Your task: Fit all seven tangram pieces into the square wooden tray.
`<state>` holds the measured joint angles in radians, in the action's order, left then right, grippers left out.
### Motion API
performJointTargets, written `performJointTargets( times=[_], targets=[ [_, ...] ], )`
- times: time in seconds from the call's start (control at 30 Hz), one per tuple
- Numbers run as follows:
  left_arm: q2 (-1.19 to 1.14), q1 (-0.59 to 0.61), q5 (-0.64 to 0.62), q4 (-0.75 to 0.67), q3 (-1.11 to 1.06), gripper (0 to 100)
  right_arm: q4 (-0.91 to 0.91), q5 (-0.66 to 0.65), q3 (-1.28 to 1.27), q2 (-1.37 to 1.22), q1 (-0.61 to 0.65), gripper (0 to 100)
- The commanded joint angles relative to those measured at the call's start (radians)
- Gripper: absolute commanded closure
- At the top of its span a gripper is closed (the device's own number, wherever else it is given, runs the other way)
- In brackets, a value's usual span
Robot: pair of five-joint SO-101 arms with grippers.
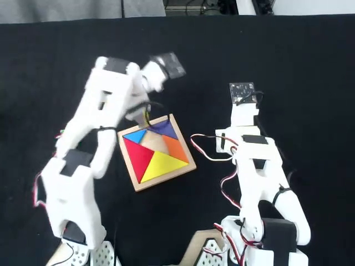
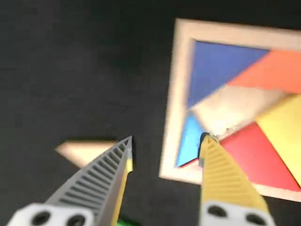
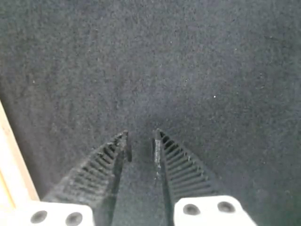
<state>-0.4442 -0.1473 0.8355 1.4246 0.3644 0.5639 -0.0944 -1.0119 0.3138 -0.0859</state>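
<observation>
The square wooden tray (image 1: 190,166) sits on the black table (image 1: 288,50), turned a bit so one corner points away from the arms. Inside it I see a red triangle (image 1: 137,158), a yellow triangle (image 1: 161,164), an orange piece (image 1: 175,148), a dark blue piece (image 1: 164,128) and a small light blue triangle (image 1: 135,136). They lie flat and close together. In the middle there is a pale wood-coloured patch (image 1: 155,142). I cannot tell if it is a piece or the bare tray floor.

The left arm (image 1: 83,149) bends over the far left corner of the tray. The left gripper (image 2: 167,138) is partly open and holds nothing. One of its fingers (image 2: 218,169) is over the tray, with its tip where the light blue and red pieces meet. The other finger is over the black table outside the tray. Just beside that finger, a pale triangle (image 2: 82,149) lies flat on the table, apart from the tray.

The right arm (image 1: 258,172) is off to the right, well apart from the tray. The right gripper (image 3: 141,141) points down at the black table. Its jaws are only a little apart, with nothing between them.
</observation>
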Motion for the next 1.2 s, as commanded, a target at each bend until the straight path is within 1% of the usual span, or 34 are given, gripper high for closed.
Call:
performJointTargets(
  times=[0.0,0.07,0.13,0.23,0.33,0.4,0.47,0.53,0.6,0.83,0.97,1.03,1.17],
  targets=[
    [0.155,0.117,-0.091,0.026,0.091,77,-0.015,-0.002,0.048,-0.004,0.020,91.3],
    [0.170,0.185,-0.123,0.032,0.091,77,-0.015,-0.002,0.048,-0.004,0.020,91.3],
    [0.178,0.260,-0.192,0.069,0.099,77,-0.015,-0.002,0.048,-0.004,0.020,91.3],
    [0.181,0.378,-0.318,0.160,0.101,77,-0.015,-0.002,0.048,-0.004,0.020,91.3],
    [0.170,0.483,-0.390,0.247,0.087,77,-0.014,-0.002,0.048,-0.004,0.020,91.3],
    [0.152,0.542,-0.443,0.242,0.044,76,-0.012,-0.002,0.048,-0.004,0.020,91.3],
    [0.141,0.590,-0.542,0.203,-0.016,75,-0.011,-0.002,0.048,-0.004,0.020,91.3],
    [0.126,0.610,-0.577,0.164,-0.077,70,-0.011,-0.002,0.047,-0.004,0.020,91.3],
    [0.118,0.611,-0.577,0.120,-0.153,66,-0.011,-0.002,0.047,-0.004,0.020,91.3],
    [0.112,0.581,-0.580,-0.170,-0.430,69,-0.014,-0.002,0.039,-0.004,0.020,91.3],
    [0.112,0.588,-0.575,-0.336,-0.522,69,-0.014,-0.002,0.041,-0.004,0.020,91.3],
    [0.110,0.584,-0.574,-0.370,-0.542,69,-0.014,-0.002,0.042,-0.004,0.020,91.3],
    [0.110,0.585,-0.574,-0.377,-0.533,69,-0.014,-0.002,0.042,-0.004,0.020,91.3]
  ],
)
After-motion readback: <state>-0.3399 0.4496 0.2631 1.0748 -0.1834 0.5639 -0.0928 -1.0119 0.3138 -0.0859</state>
